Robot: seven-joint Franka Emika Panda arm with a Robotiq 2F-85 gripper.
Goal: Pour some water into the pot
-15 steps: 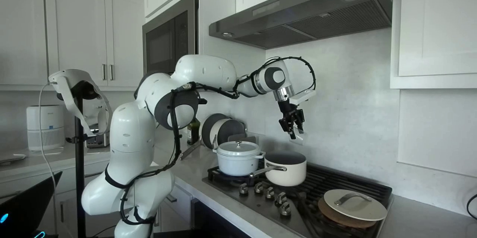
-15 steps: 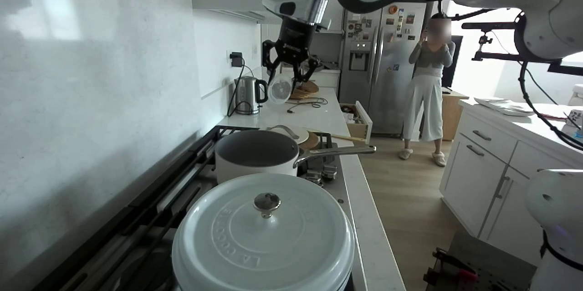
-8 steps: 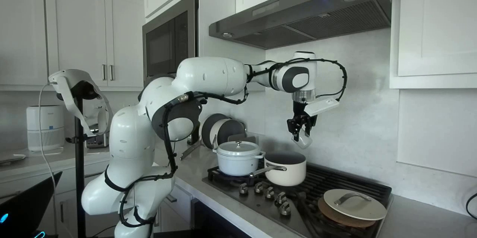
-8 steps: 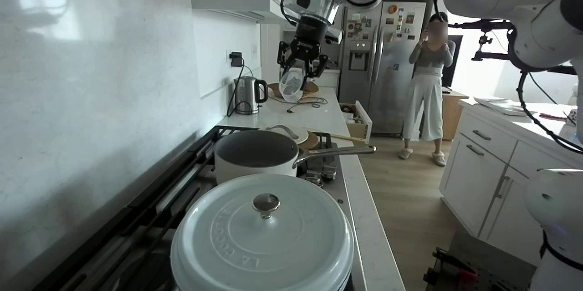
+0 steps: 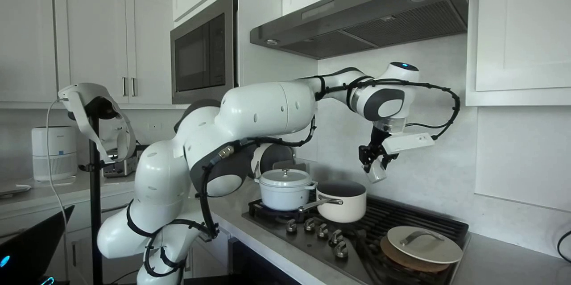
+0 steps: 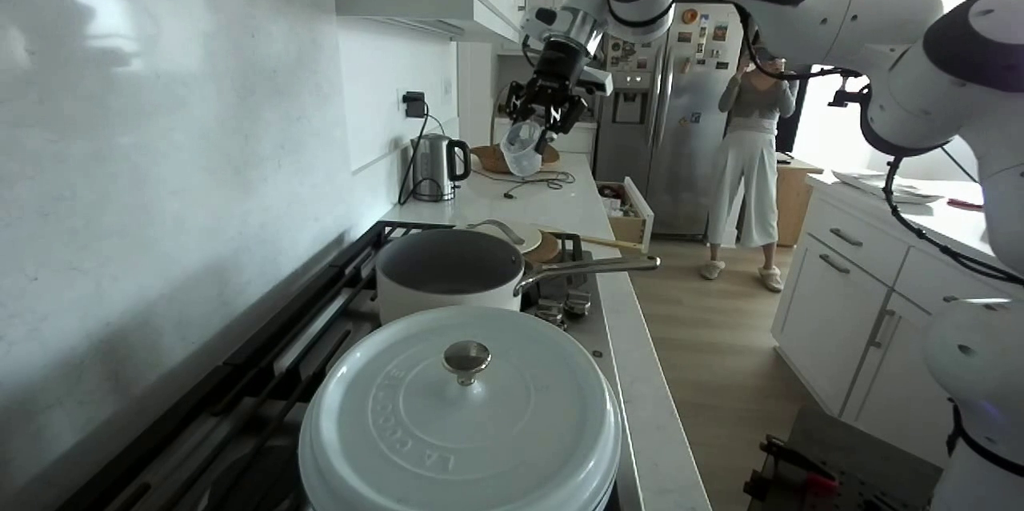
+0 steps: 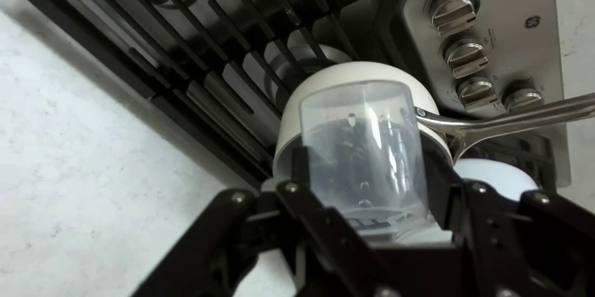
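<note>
Saucepan [image 5: 342, 209] is open from above, air gap between it and the cup [image 5: 377, 172]. Range hood [image 5: 357, 17] caps height over the stove [image 5: 303, 245]; wall [image 5: 446, 178] blocks the back. Lidded pot [image 5: 285, 192] crowds one side, saucepan's handle [image 6: 596, 265] juts toward the counter edge [image 6: 640, 367]. Bare grate [image 5: 392, 216] between saucepan and white lid [image 5: 428, 247]: passable.

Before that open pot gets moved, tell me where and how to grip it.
I'd grip its long metal handle crosswise, coming from the side of the knobs: the slim handle sticks out that way, while the pot itself is wide and round.
</note>
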